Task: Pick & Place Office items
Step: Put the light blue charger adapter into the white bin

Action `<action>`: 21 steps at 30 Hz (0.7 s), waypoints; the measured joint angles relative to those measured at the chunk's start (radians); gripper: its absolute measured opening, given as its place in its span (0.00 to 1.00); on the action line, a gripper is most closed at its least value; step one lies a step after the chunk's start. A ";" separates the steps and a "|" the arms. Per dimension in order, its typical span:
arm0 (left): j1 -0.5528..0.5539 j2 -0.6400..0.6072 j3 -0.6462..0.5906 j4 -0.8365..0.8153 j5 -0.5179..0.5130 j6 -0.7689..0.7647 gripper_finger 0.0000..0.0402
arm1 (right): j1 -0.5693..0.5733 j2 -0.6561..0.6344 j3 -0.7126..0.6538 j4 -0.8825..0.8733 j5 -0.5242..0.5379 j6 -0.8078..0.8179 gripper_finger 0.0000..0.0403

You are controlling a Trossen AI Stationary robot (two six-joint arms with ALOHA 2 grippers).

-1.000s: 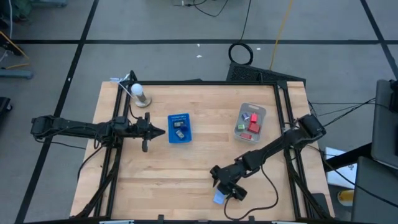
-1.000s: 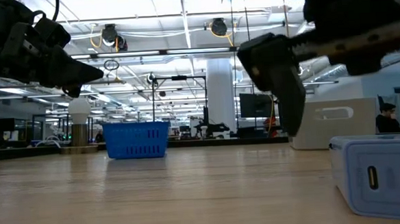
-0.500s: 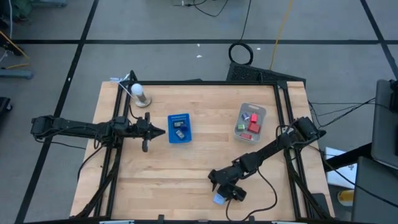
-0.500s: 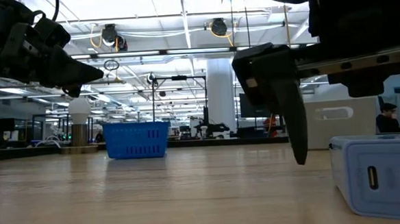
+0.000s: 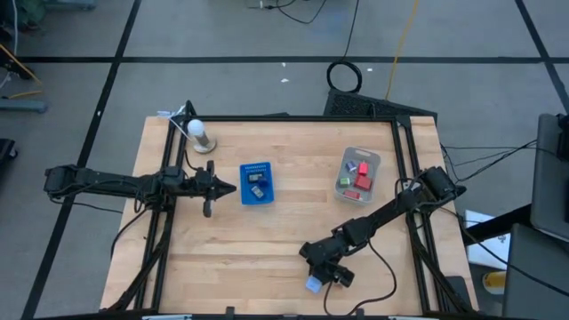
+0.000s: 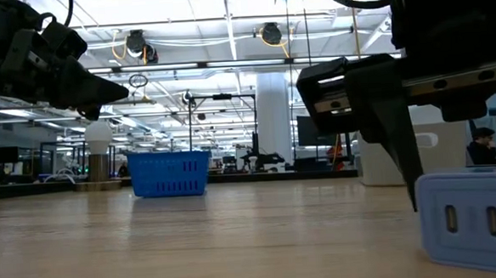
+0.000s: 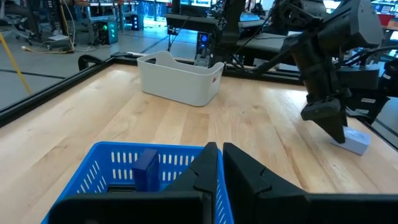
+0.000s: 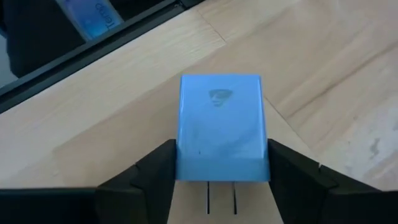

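A light blue plug block (image 8: 222, 124) lies flat on the wood near the table's near edge (image 5: 313, 284), its two prongs toward the wrist camera. My right gripper (image 8: 221, 149) slants down over it (image 5: 320, 274), one finger on each long side. The blue basket (image 5: 257, 182) at the table's middle holds a dark blue piece (image 7: 147, 169). My left gripper (image 5: 233, 188) hovers shut just left of the basket, level, its tips above the basket's rim (image 7: 221, 152). The translucent grey bin (image 5: 357, 173) holds red, pink and green pieces. My right gripper has the light blue plug block between its two fingers, which lie against the block's two long sides (image 8: 184, 155) near the pronged end. The fingers slant down from the table's right and far side and run along the block. The block lies flat on the table (image 6: 473, 221).
A white ball on a small stand (image 5: 197, 133) sits at the far left corner. Black frame rails (image 5: 169, 178) run along both sides of the table. Open wood lies between the basket and the near edge.
My right gripper has come down over the light blue plug block. In the low view its one visible finger has moved from beside the block up against the block's side. The block has slid a little along the table.
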 joint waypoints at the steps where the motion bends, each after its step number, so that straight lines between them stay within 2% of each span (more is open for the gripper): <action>1: 0.000 0.000 0.000 0.000 0.000 0.000 0.07 | 0.000 0.000 0.000 -0.005 0.018 0.007 0.51; 6: 0.000 0.000 0.000 -0.011 0.000 0.000 0.04 | -0.001 -0.021 0.000 -0.018 0.048 0.049 0.51; 10: 0.000 0.000 0.000 -0.014 0.000 0.002 0.01 | -0.002 -0.113 -0.003 -0.040 0.081 0.066 0.51; 12: 0.000 0.000 0.000 -0.015 0.000 0.002 0.01 | -0.006 -0.191 -0.004 -0.055 0.125 0.068 0.51; 17: 0.000 0.000 0.000 -0.020 0.000 0.002 0.03 | -0.044 -0.435 -0.096 0.046 0.213 0.123 0.51; 21: 0.000 0.000 0.000 -0.021 -0.001 0.005 0.07 | -0.088 -0.673 -0.230 0.165 0.363 0.183 0.51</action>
